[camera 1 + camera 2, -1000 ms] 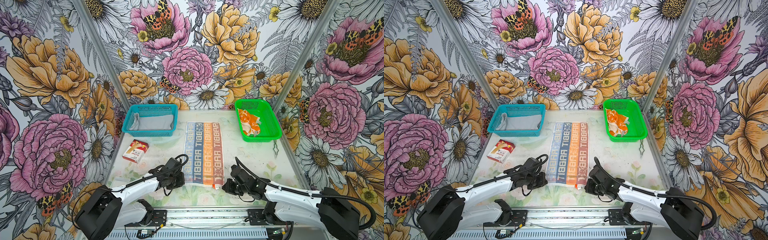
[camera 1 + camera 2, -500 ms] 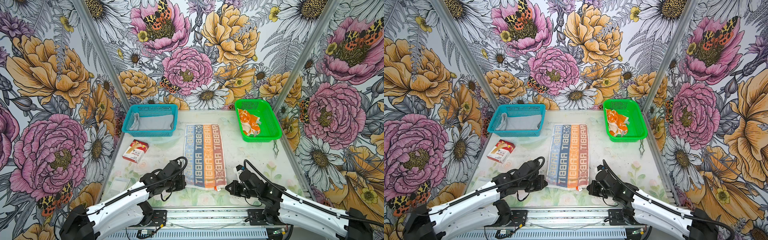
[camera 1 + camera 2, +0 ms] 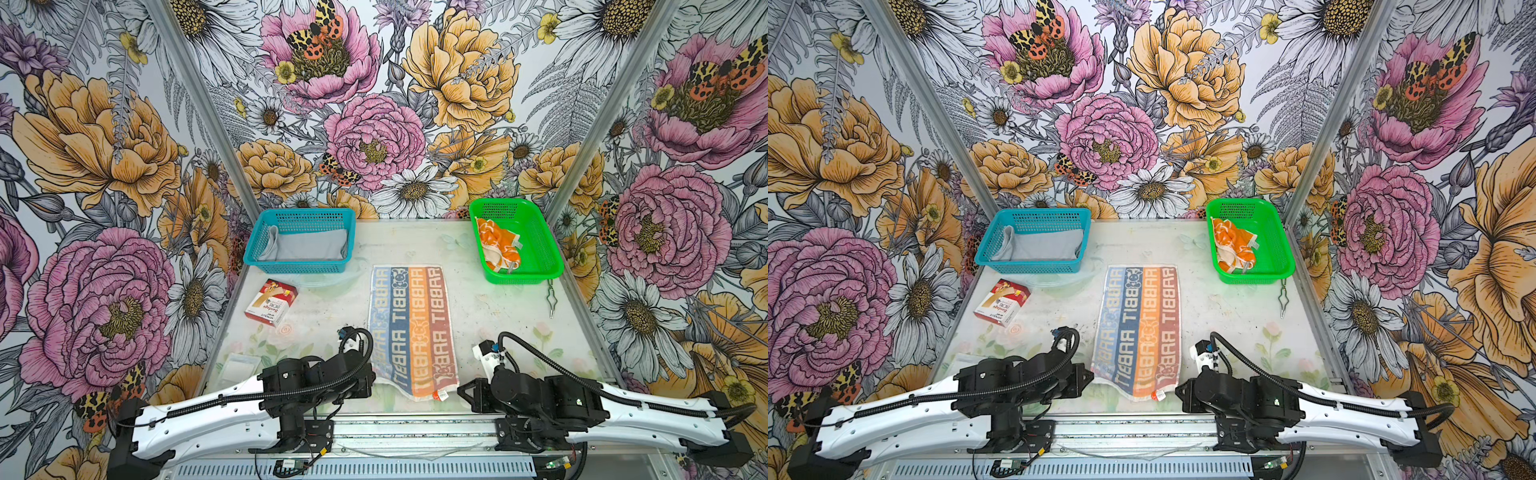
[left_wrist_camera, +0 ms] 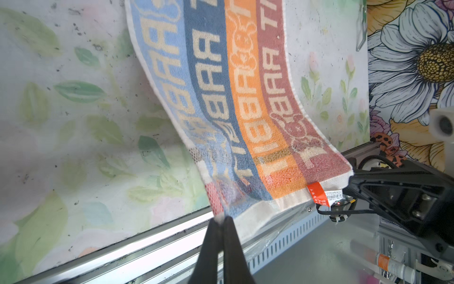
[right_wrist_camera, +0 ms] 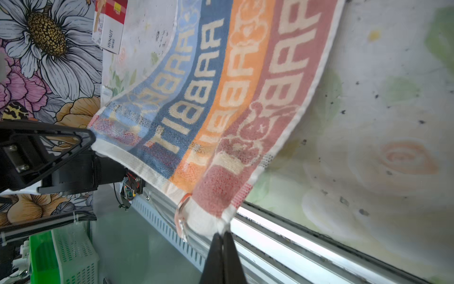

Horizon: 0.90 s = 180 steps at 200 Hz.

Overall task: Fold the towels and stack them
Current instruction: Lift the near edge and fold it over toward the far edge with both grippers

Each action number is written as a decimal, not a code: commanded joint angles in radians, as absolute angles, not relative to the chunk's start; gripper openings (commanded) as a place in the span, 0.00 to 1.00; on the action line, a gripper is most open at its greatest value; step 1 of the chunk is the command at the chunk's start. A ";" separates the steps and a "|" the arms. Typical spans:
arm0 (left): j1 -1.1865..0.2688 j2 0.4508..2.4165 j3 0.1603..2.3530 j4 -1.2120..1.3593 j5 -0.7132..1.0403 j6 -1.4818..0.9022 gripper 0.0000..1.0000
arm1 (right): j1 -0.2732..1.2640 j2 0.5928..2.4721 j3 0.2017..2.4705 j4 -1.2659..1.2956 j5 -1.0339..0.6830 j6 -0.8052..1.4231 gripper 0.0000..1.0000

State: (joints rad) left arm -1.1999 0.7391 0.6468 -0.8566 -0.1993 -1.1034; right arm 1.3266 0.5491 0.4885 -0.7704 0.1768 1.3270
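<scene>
RABBIT towel [image 3: 409, 328]: spread lengthwise in middle of desk [image 3: 498, 299], close end lifted. Left end effector [image 4: 223, 218], right end effector [image 5: 222, 233] each pinching one close corner. Looks soft, light terry, droops between grips; corners best hold.

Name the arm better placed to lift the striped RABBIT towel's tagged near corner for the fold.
Right. The right pincer is shut on that corner of the striped cream terry RABBIT towel, beside its small orange tag; the left pincer pinches the opposite near corner.
</scene>
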 commanded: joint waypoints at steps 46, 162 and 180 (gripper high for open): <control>-0.757 0.911 0.719 -0.647 0.079 -0.777 0.00 | 0.681 0.790 0.646 -0.600 -0.171 0.921 0.00; -0.372 1.603 1.147 -0.515 0.277 -0.455 0.00 | 0.332 1.561 1.073 -0.403 -0.462 0.639 0.00; -0.358 1.690 1.228 -0.515 0.276 -0.432 0.00 | 0.306 1.653 1.137 -0.403 -0.494 0.615 0.00</control>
State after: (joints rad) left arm -0.3771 1.6089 1.1412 -0.5396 0.2413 -0.5140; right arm 0.3367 1.5597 1.0534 -0.4248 -0.4255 0.6827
